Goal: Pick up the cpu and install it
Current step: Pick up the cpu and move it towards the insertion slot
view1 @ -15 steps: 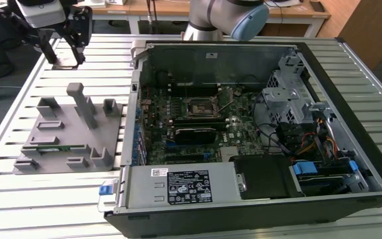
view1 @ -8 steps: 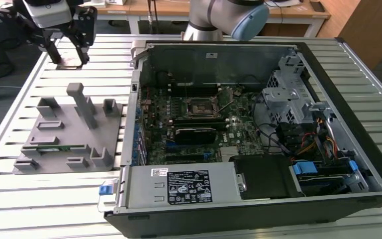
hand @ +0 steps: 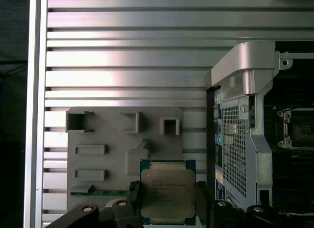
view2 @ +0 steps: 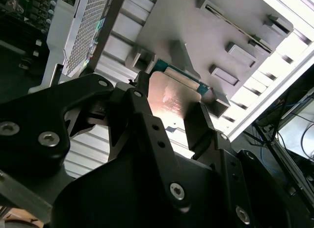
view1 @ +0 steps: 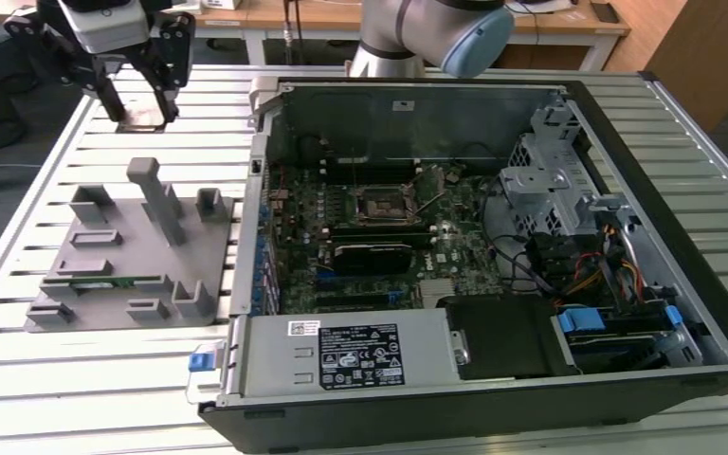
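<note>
Gripper: clamped on cpu from two opposite edges, above table.
Cpu: between fingers, silvery metal top facing first wrist view, lifted off fixture.
Fixture: grey, flat on slatted table, just beside case; green memory stick lying in one slot.
Case: open, on its side; motherboard inside, silvery socket frame near middle, well apart from cpu.
</note>
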Available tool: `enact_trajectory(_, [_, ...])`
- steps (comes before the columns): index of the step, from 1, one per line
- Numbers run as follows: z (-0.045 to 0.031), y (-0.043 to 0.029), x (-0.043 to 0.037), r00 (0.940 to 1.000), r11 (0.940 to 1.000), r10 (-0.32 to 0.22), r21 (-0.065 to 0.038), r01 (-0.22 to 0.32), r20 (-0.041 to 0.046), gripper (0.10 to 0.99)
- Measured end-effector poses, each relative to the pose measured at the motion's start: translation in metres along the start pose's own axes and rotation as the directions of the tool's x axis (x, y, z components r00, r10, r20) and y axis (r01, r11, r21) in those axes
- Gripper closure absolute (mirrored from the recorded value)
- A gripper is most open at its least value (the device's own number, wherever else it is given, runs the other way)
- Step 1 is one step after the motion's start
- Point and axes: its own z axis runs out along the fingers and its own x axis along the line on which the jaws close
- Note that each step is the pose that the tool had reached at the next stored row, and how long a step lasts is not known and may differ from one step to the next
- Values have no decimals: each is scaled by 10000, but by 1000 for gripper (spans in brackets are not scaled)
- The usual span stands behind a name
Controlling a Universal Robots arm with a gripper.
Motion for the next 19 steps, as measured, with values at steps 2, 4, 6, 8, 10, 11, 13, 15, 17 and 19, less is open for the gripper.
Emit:
enact_trajectory(2, [0,0,-22,10000,10000,0,0,0,0,553])
enact_trajectory(4, [-1,1,-42,10000,10000,0,0,0,0,553])
enact_trajectory(6, [-1,1,-62,10000,10000,0,0,0,0,553])
enact_trajectory(8, [-1,1,-82,10000,10000,-1,0,1,0,553])
enact_trajectory(10, [-1,2,-100,10000,10000,-1,0,1,1,553])
enact_trajectory(11, [-1,2,-109,10000,10000,0,0,0,0,553])
enact_trajectory(13, [-2,2,-128,10000,10000,-1,0,1,0,553])
enact_trajectory(15, [-2,3,-146,10000,10000,0,0,0,0,553])
enact_trajectory(17, [-3,3,-165,10000,10000,0,0,0,0,553])
enact_trajectory(19, [-2,3,-186,10000,10000,-1,0,1,0,553])
